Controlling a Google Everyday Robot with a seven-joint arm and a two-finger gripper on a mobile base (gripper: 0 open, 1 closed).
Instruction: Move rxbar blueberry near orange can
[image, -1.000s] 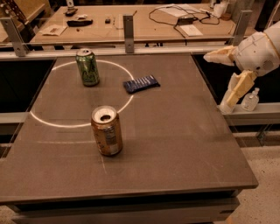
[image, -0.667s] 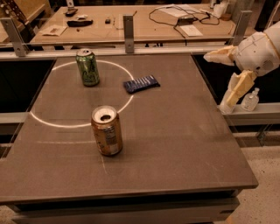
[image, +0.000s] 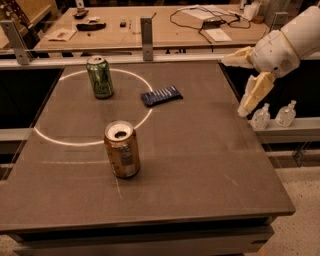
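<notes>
The rxbar blueberry (image: 161, 95), a flat dark navy wrapper with white print, lies on the dark table (image: 200, 165) on the right edge of a white circle line. The orange can (image: 122, 149) stands upright with an open silver top, nearer the front and left of the bar, apart from it. My gripper (image: 233, 86) hangs over the table's right edge, to the right of the bar and above the tabletop. Its two cream fingers (image: 256, 92) are spread wide and hold nothing.
A green can (image: 100, 77) stands upright at the back left, inside the white circle (image: 50, 138). Two small clear bottles (image: 273, 116) sit on a shelf beyond the right edge. A workbench (image: 150, 25) with cables and a metal rail runs behind the table.
My gripper has shifted slightly to the left, toward the table. The cans and the bar have not moved.
</notes>
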